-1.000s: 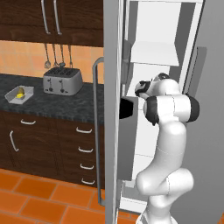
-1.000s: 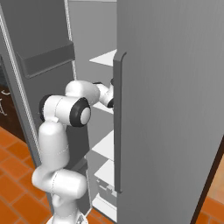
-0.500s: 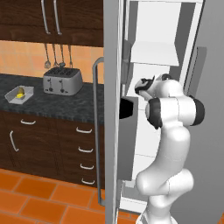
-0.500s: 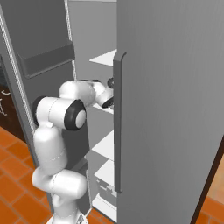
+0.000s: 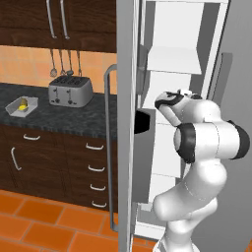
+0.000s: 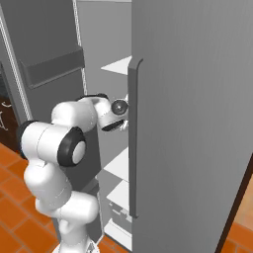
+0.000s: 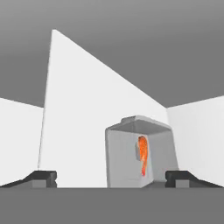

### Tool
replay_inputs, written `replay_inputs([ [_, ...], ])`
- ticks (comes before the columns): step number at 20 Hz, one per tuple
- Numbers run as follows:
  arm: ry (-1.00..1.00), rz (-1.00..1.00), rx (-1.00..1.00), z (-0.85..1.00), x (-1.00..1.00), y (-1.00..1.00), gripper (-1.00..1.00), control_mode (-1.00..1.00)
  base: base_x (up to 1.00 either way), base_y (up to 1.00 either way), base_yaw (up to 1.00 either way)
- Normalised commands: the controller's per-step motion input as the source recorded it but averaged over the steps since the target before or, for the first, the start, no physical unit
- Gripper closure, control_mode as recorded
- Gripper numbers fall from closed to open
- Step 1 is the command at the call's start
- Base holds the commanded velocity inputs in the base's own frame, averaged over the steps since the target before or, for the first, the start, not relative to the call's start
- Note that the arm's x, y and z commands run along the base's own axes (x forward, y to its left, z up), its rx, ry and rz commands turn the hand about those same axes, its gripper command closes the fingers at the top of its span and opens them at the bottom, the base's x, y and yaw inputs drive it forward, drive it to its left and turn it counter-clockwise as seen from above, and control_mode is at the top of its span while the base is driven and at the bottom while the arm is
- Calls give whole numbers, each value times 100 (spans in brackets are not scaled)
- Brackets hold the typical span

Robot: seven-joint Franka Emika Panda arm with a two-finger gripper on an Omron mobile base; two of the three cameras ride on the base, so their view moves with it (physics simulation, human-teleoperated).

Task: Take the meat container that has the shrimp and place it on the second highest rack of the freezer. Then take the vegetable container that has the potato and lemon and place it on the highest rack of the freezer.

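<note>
The meat container point(image 7: 140, 153), a grey tray with the orange shrimp point(image 7: 142, 155) inside, rests on a white rack point(image 7: 78, 131) inside the freezer point(image 5: 125, 98). My gripper point(image 7: 111, 179) is open, its two fingertips point(image 7: 41, 178) spread wide just short of the container and touching nothing. In the left base view my hand point(image 5: 165, 101) reaches in one level under the top white shelf point(image 5: 172, 64). The vegetable container point(image 5: 22, 106) sits on the dark counter far left, with the yellow lemon point(image 5: 22, 105) showing in it. The potato is too small to make out.
The open grey freezer door point(image 6: 188, 123) with its long handle point(image 6: 132, 138) stands close on the right of my arm. A toaster point(image 5: 70, 91) sits on the counter point(image 5: 74, 115) above drawers. Lower white shelves point(image 6: 118, 165) lie beneath my hand.
The jaws are open and have yet to grip the meat container on the rack. My elbow has swung out toward the cameras and the hand has drawn back a little.
</note>
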Motion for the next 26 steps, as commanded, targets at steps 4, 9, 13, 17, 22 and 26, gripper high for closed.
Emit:
replay_inputs([
  [4, 0, -1, -5, 86, -47, 19, -100, -100, 0, 0, 0],
  [9, -1, -1, -2, 93, -33, 23, -100, -100, 0, 0, 0],
  [13, 2, -3, 0, 86, -41, 18, -100, -100, 0, 0, 0],
  [17, 15, -5, 0, 93, -51, 19, -100, -100, 0, 0, 0],
  [22, 23, -5, 0, 99, -51, 9, -100, -100, 0, 0, 0],
  [26, 27, -6, 6, 57, -86, 1, -100, -100, 0, 0, 0],
])
